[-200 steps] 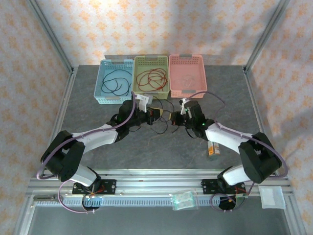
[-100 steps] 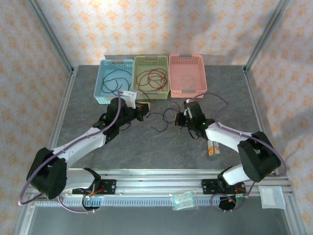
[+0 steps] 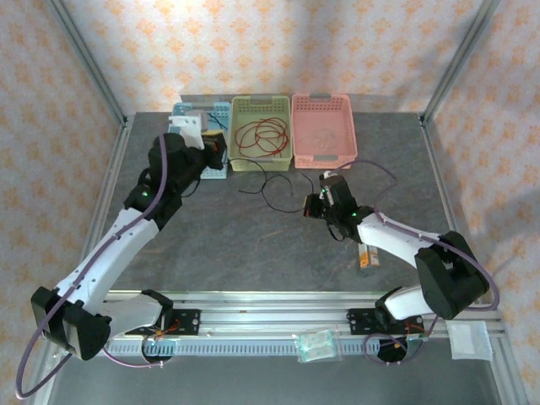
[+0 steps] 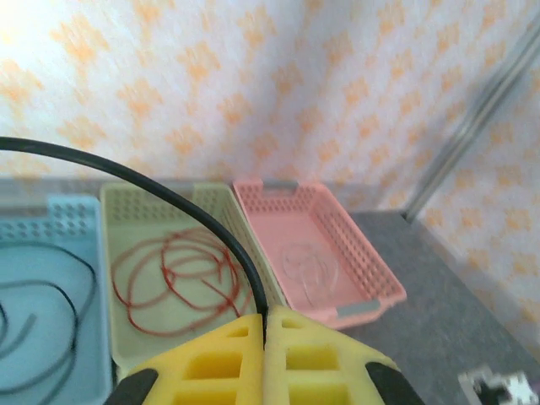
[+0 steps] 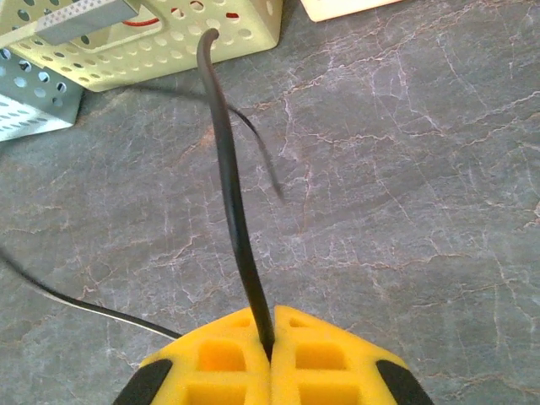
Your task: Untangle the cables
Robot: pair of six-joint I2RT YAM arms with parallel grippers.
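Your left gripper (image 4: 264, 325) has its yellow pads pressed together on a black cable (image 4: 260, 299) that arcs up and off to its left. The blue basket (image 4: 42, 221) sits ahead-left of it and the green basket (image 4: 126, 202) with the red cables (image 4: 181, 274) straight ahead. Your right gripper (image 5: 270, 333) is pinched shut on a black strand (image 5: 237, 228); I cannot tell if it is the same cable. This looks like the pulling-apart step. Next you likely need to hold the right side firm and ease the left strand down into the blue basket. No writing can be read
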